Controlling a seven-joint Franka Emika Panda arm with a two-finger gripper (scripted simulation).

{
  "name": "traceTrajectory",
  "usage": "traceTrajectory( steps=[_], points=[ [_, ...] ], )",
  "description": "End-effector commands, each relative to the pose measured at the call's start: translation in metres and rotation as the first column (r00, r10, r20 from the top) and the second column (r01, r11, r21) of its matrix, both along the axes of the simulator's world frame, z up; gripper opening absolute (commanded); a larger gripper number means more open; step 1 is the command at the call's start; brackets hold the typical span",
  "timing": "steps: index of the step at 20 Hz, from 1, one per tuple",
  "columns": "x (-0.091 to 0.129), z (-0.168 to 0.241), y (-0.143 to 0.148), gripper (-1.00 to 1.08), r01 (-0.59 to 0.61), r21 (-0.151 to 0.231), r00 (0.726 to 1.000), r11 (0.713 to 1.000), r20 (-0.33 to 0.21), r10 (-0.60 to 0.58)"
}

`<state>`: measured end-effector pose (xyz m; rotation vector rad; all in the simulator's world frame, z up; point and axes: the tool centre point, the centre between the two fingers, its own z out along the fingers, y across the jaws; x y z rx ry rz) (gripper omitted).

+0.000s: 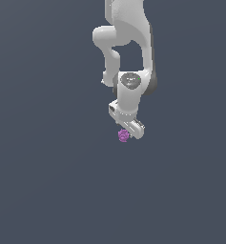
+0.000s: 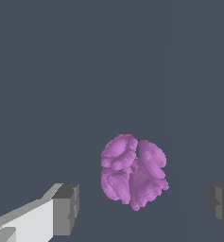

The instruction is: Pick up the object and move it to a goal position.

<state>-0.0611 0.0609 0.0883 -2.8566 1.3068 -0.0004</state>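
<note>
Purple object lay between the spread fingers of the gripper, on a plain dark surface.

The object, a lumpy magenta blob, sat between the two grey fingertips with clear gaps on either side, so the gripper stood wide and touched nothing; one finger was cut off by the frame edge and only its tip showed. In the exterior view the object was small and partly tucked against the white gripper, whose fingers could not be made out there, and whether it hovered or rested on the surface could not be told. That view alone showed the arm reaching down from the top edge, its upper part cut off. Around the object the surface was open on all sides.
</note>
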Motion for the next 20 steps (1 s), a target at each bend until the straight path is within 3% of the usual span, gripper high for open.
traceTrajectory(
  steps=[1,14,15,20],
  points=[
    [0.000,-0.006,0.000,1.00,0.001,0.000,1.000,1.000,-0.001,-0.001],
    [-0.001,-0.048,0.000,1.00,0.004,0.000,1.000,1.000,0.000,-0.004],
    [-0.001,-0.048,0.000,-1.00,0.004,0.000,1.000,1.000,0.000,-0.004],
    [-0.001,-0.048,0.000,-1.00,0.004,0.000,1.000,1.000,0.000,-0.004]
  ],
)
